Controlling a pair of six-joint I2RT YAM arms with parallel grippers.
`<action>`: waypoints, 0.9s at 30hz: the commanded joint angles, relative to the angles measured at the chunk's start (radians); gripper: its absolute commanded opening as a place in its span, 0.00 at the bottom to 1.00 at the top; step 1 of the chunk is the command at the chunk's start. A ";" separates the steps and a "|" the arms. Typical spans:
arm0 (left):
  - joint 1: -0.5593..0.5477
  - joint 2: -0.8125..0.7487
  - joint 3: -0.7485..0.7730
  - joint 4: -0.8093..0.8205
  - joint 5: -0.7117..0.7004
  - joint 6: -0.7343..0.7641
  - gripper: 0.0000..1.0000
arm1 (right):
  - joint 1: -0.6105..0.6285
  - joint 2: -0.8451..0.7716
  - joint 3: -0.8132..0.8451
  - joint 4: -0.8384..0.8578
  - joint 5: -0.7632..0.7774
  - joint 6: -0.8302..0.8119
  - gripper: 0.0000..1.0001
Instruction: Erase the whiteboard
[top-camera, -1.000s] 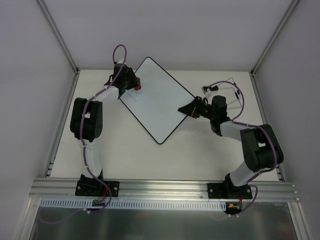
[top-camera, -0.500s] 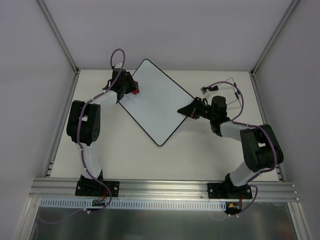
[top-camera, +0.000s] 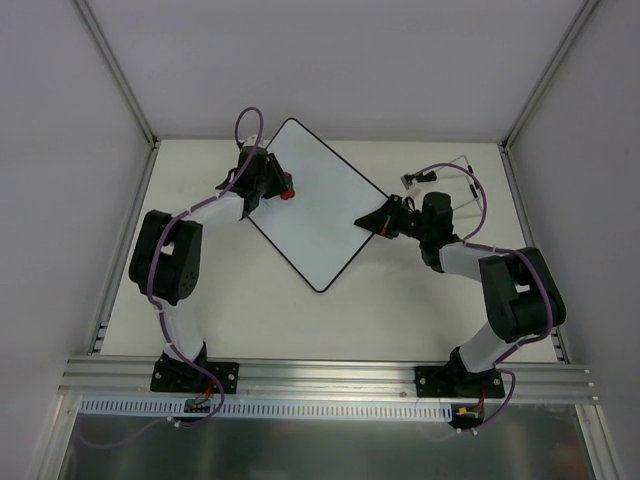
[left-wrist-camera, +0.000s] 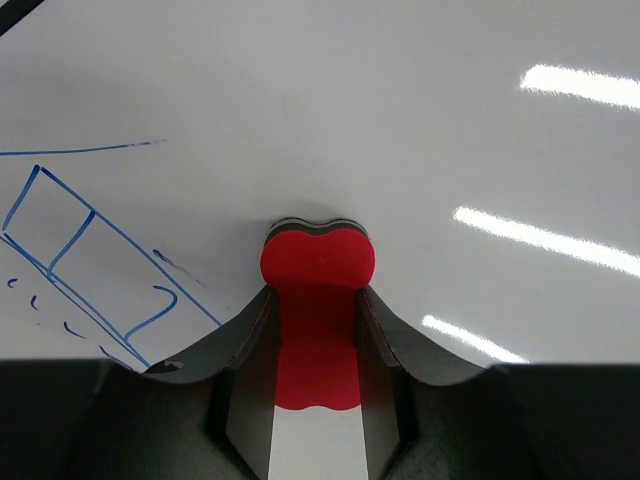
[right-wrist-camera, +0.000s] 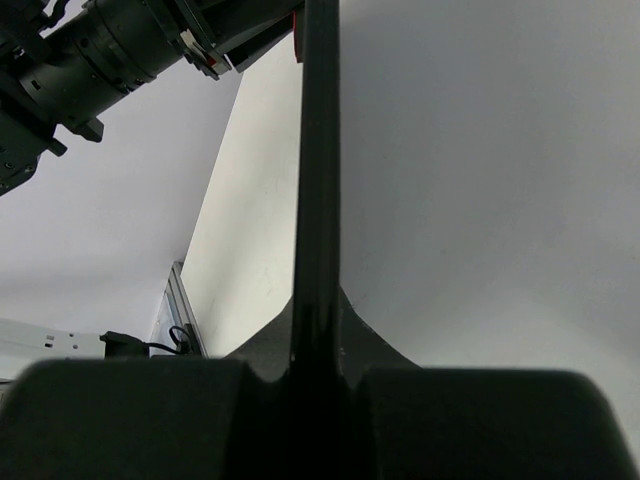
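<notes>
The whiteboard (top-camera: 320, 215) is held up above the table turned like a diamond, white with a thin black rim. My left gripper (top-camera: 281, 190) is over its upper left part, shut on a small red eraser (top-camera: 288, 193). In the left wrist view the eraser (left-wrist-camera: 317, 290) is pinched between the dark fingers (left-wrist-camera: 245, 340), its end pressed on the whiteboard (left-wrist-camera: 420, 120). A blue pen drawing (left-wrist-camera: 85, 265) lies to its left. My right gripper (top-camera: 376, 221) is shut on the board's right edge. The black rim (right-wrist-camera: 318, 170) runs edge-on between that gripper's (right-wrist-camera: 318, 315) fingers.
A thin looped cable with a small connector (top-camera: 412, 180) lies at the back right of the table. An aluminium rail (top-camera: 330, 372) runs along the near edge by the arm bases. Grey walls and frame posts (top-camera: 118, 75) close in the sides and back.
My left gripper has slid the eraser to the right and a little nearer, towards the board's middle, and its wrist has swung round. The right gripper and the board have stayed put.
</notes>
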 joint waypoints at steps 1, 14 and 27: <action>0.030 0.074 -0.029 -0.105 0.061 -0.057 0.00 | 0.084 -0.019 0.046 0.148 -0.381 -0.071 0.00; 0.202 0.199 0.113 -0.110 0.075 0.010 0.00 | 0.084 -0.013 0.056 0.148 -0.390 -0.067 0.00; 0.064 0.176 0.134 -0.110 0.147 0.036 0.00 | 0.084 0.001 0.056 0.150 -0.387 -0.078 0.00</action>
